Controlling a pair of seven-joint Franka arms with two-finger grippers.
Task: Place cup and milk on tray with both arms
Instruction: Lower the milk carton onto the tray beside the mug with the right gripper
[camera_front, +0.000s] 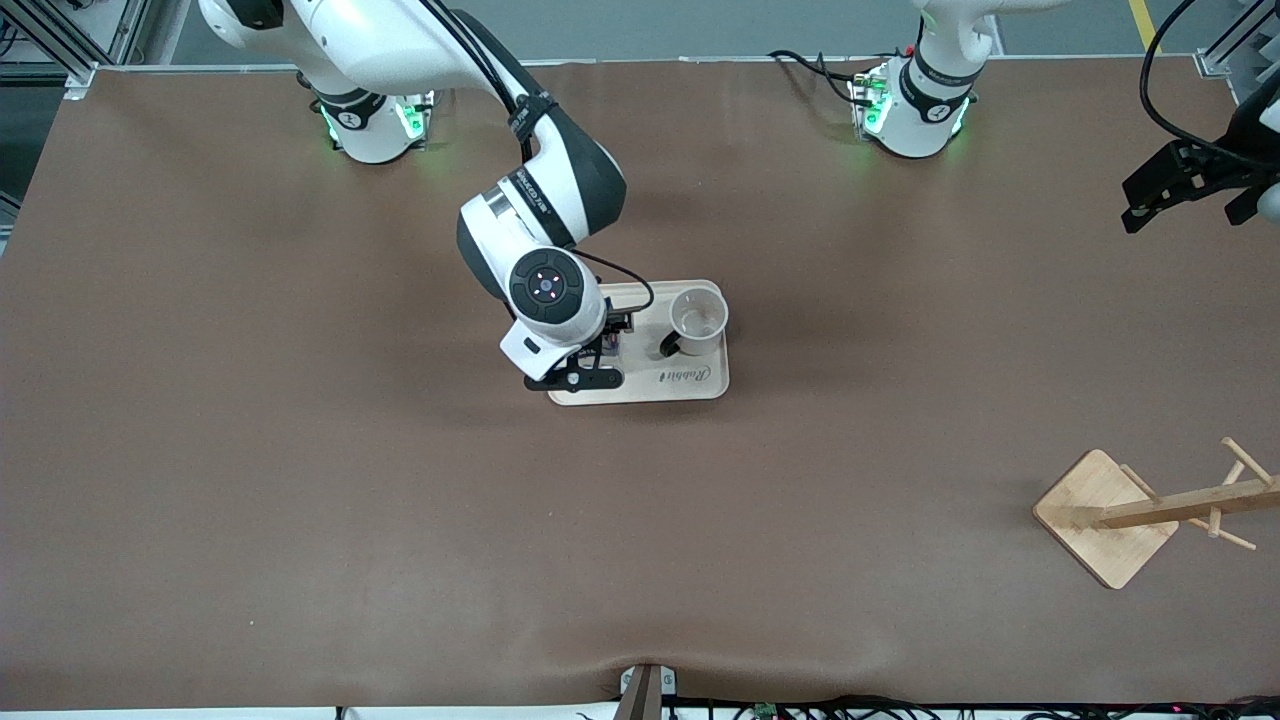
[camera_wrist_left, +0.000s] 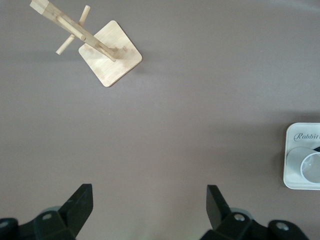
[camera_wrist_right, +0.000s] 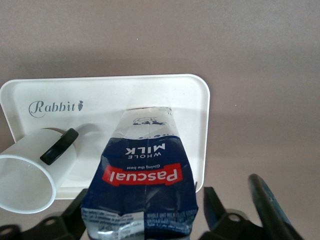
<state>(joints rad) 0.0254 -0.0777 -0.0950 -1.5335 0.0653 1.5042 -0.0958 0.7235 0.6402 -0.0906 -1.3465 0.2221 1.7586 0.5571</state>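
The cream-white tray (camera_front: 690, 385) lies mid-table. The white cup (camera_front: 698, 322) with a black handle stands upright on it, at the tray's end toward the left arm. The dark blue milk (camera_wrist_right: 142, 175) with a red label stands on the tray beside the cup, mostly hidden under the right wrist in the front view (camera_front: 612, 342). My right gripper (camera_wrist_right: 145, 210) is open, with a finger on each side of the carton's top. My left gripper (camera_front: 1135, 215) is open and empty, up in the air at the left arm's end of the table. The tray (camera_wrist_left: 300, 137) and cup (camera_wrist_left: 306, 167) show in the left wrist view.
A wooden rack on a square base (camera_front: 1105, 515) stands upright toward the left arm's end of the table, nearer to the front camera than the tray. It also shows in the left wrist view (camera_wrist_left: 110, 60). The brown table edge runs along the front.
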